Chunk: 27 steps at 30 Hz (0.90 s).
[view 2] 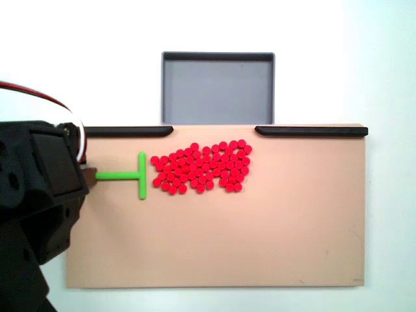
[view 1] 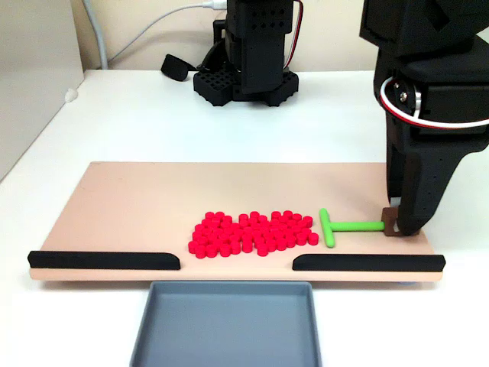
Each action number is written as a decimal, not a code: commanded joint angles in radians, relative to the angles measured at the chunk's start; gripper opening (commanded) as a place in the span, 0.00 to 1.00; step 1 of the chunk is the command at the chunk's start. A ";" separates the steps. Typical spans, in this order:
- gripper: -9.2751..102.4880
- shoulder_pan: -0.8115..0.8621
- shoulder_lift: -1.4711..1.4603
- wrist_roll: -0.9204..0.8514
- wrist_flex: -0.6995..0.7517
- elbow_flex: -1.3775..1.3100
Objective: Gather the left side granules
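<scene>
Two arms, one green T-shaped stick [view 1: 348, 226], one tan board [view 1: 153, 199], two black rails along its edge, one grey tray [view 1: 226, 325], and one flat patch of red granules [view 1: 252, 233], several dozen by the look of it, too many and too tightly packed for an exact count.

The claw [view 1: 397, 224] is down at the board's surface, clamped on the far end of the stick's handle. In the front fixed view a brown tip shows right where the green handle ends, and the black body of the arm stands over it. From above, the handle runs straight into the dark claw [view 2: 91, 177], so the fingers themselves are mostly hidden and the gap between them cannot be read beyond the fact that they grip the handle.

In the fixed view from above, the granules [view 2: 201, 168] lie at 3 o'clock from the claw, with the stick's crossbar [view 2: 142, 175] between them, just beside the nearest pellets. The patch sits on the board's upper middle, near the gap between the two rails [view 2: 130, 131] [view 2: 311, 131], and the tray [view 2: 218, 88] lies beyond that gap at 12 o'clock on the white worktop [view 2: 383, 65].
</scene>
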 commanded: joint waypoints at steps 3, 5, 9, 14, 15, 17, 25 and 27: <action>0.08 0.015 0.000 -0.008 0.003 -0.015; 0.08 0.017 -0.005 -0.009 0.003 -0.015; 0.08 0.021 -0.008 -0.011 0.003 -0.015; 0.08 0.023 -0.006 -0.017 0.003 -0.015; 0.08 0.025 -0.005 -0.018 0.003 -0.015; 0.08 0.026 -0.002 -0.023 0.003 -0.015; 0.08 0.032 0.002 -0.035 0.003 -0.015; 0.08 0.035 0.002 -0.038 0.003 -0.015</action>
